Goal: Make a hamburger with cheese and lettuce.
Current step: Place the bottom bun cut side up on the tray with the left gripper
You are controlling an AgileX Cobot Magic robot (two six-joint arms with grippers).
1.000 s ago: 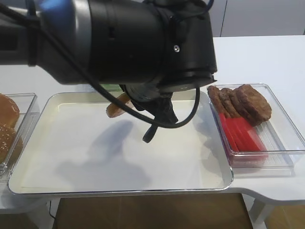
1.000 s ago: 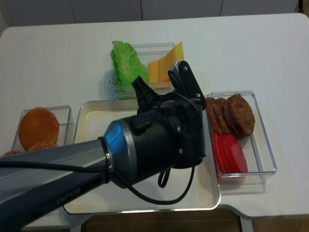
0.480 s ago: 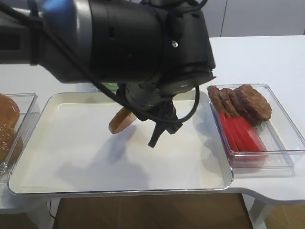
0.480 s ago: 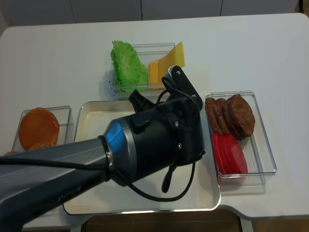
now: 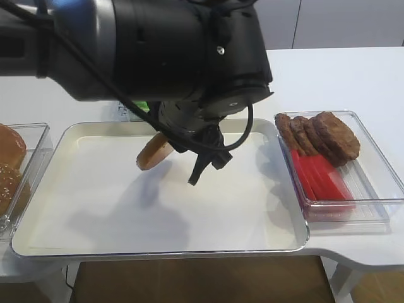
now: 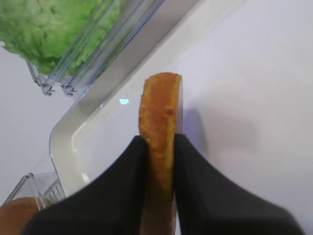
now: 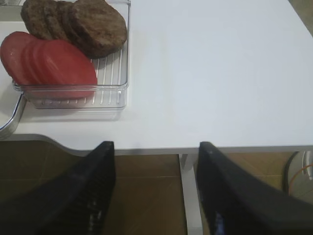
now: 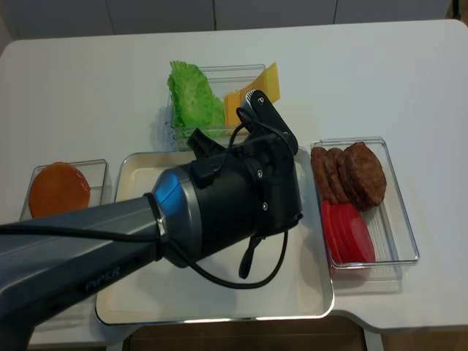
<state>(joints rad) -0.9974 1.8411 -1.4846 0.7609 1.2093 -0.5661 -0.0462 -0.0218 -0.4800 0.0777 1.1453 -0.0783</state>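
- The left claw is pinching the round golden-brown bun half by its upper edge, its dark fingers pressed on both faces.
- The bun half hangs edge-on and tilted above the far middle of the shallow cream-coloured metal tray, clear of the tray floor; its flat faces stand nearly upright, so the coming move likely calls for laying it flat.
- Open tray floor spreads near and left of the bun; the tray's far rim lies just beyond it.
- The ruffled green lettuce and yellow-orange square cheese slices sit in a clear bin past that rim.
- The right claw idles off the white surface, right of the clear patty-and-tomato bin; its fingers hold nothing, and they read as fairly wide open.
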